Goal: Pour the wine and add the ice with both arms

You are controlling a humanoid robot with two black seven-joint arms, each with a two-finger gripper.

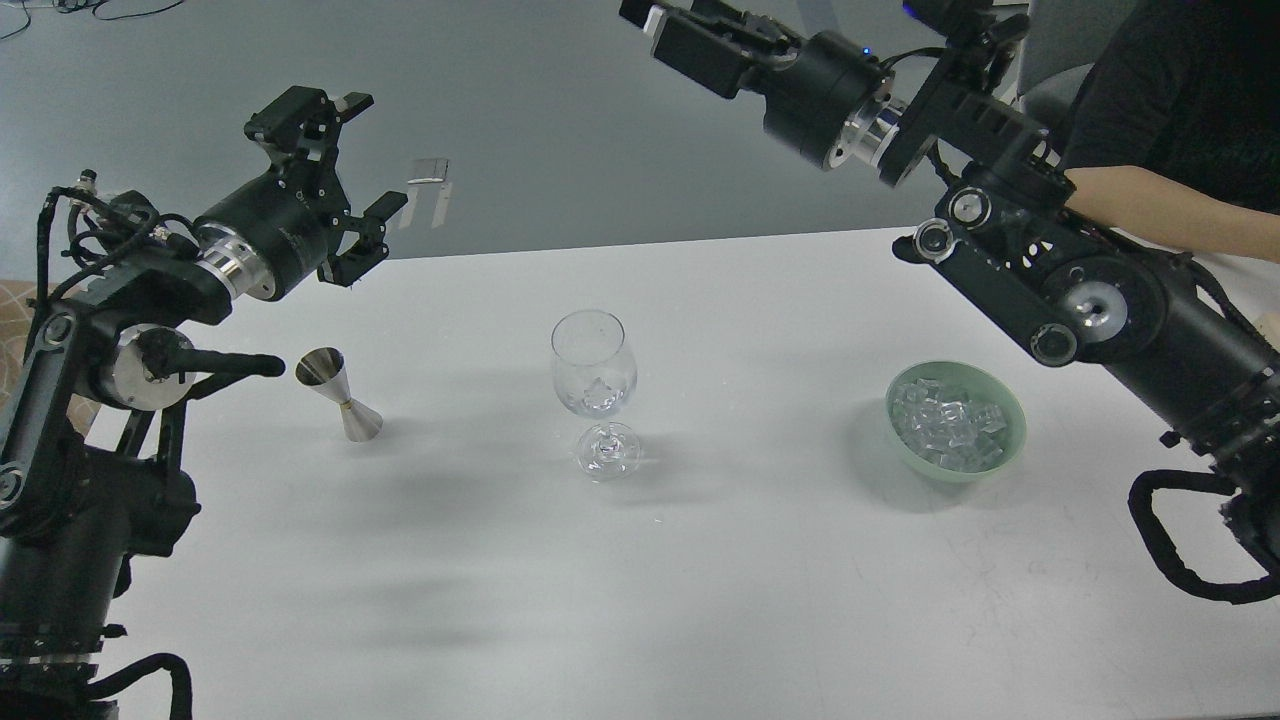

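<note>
My left claw (pixel 345 175) hangs above the far left edge of the tabletop (pixel 640 560), fingers spread wide, nothing held. My right claw (pixel 665 30) is up at the top of the view, far past the tabletop; it is dark and seen at an angle, so I cannot tell how open it is, nothing visibly in it. Wine glass (pixel 594 385) stands upright mid-tabletop, one or two ice cubes (pixel 598 393) in its bowl. Rest of the ice (pixel 948 425) is heaped in a green bowl (pixel 1012 440) to the right, well apart from the glass, below my right arm (pixel 1100 310). Steel jigger (pixel 340 395) sits left of the glass, upright, near my left arm (pixel 110 380). A person's forearm (pixel 1170 210) rests at the far right edge.
</note>
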